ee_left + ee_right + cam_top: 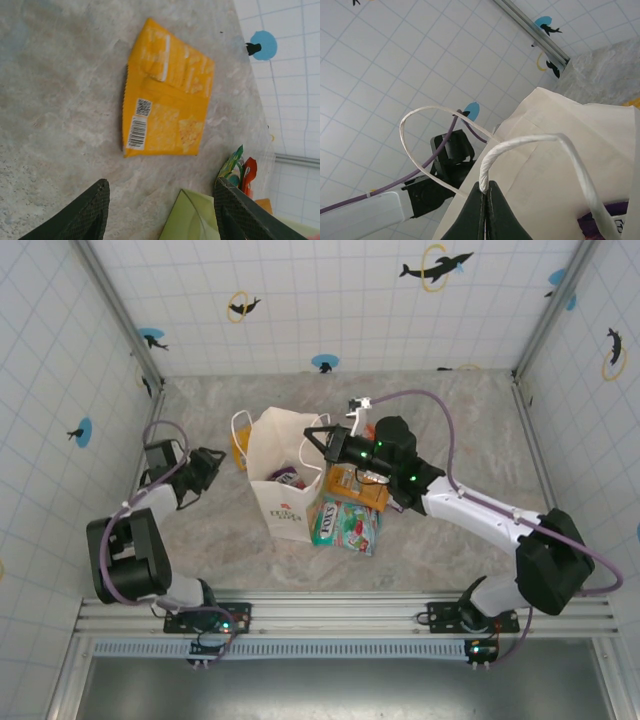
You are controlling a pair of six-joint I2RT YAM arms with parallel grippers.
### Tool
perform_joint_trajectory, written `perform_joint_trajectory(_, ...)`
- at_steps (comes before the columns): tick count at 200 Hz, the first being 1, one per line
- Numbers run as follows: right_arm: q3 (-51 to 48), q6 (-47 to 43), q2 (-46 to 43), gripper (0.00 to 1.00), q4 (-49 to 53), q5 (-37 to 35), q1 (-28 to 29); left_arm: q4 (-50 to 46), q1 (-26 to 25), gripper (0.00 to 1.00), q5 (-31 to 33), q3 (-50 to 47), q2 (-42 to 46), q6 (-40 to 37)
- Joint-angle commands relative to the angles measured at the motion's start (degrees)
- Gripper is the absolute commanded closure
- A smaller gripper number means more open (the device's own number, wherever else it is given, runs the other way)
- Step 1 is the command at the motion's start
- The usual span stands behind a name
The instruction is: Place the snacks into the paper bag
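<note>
Nearest the arm bases, a teal packet [345,525] with white lettering lies flat on the table [450,430], just right of the foot of the paper bag [280,505]. Just beyond it lies an orange packet [357,487], partly under the right arm.

The paper bag stands upright near the middle of the table with its mouth open, its red logo and dark lettering facing the near edge. A purple packet [290,478] sits inside it; the right wrist view also shows it low in the bag [600,225].

The right gripper [315,436] hangs at the bag's right rim. In its wrist view the two fingers [492,210] are pressed together on a thin white handle [520,145], pinching the cord between them. The second handle loops free to the left.

The left gripper [212,465] is just left of the bag, not touching it, jaws wide apart with nothing between them. In the left wrist view a yellow packet [167,90] lies flat on the table beyond the spread fingers [85,215], barcode side up. From above, this packet [238,452] lies against the far left side of the bag.
</note>
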State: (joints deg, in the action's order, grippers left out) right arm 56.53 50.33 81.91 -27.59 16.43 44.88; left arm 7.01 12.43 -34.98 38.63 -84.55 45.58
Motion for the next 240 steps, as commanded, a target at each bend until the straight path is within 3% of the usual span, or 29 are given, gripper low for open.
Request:
perform_joint_trajectory(1, 2.1, -0.4, 0.5, 0.78, -2.1, 0.5, -0.3, 9.5, 0.1, 0.43, -2.3, -2.2, -2.2, 3.6)
perform_joint_trajectory(16, 1.9, -0.6, 0.4, 0.65, -2.2, 0.0, -0.3, 12.9, 0.0, 0.43, -3.2, -3.3, -4.7, 5.6)
perform_joint_trajectory(39, 2.1, -0.7, 0.4, 0.61, -2.3, 0.1, -0.3, 18.7, 0.0, 0.48, -4.9, -4.2, -8.9, 8.8)
perform_joint_trajectory(89, 3.1, -1.0, 1.1, 0.58, -2.8, 0.3, -0.3, 22.6, -1.9, 0.56, -4.8, -2.8, -15.5, 10.7)
perform_joint_trajectory(130, 3.3, -0.9, 1.3, 0.58, -3.0, 0.6, -0.3, 23.1, -3.8, 0.71, -3.7, 1.5, -21.3, 11.2)
perform_joint_trajectory(175, 3.5, -1.7, 0.8, 0.57, -2.6, 0.1, -0.4, 21.9, -4.3, 0.71, -2.4, 4.4, -25.0, 11.0)
perform_joint_trajectory(240, 3.7, -2.6, 1.0, 0.57, -2.8, 1.3, -1.2, 21.7, -5.6, 0.89, -3.1, 6.0, -29.0, 10.9)
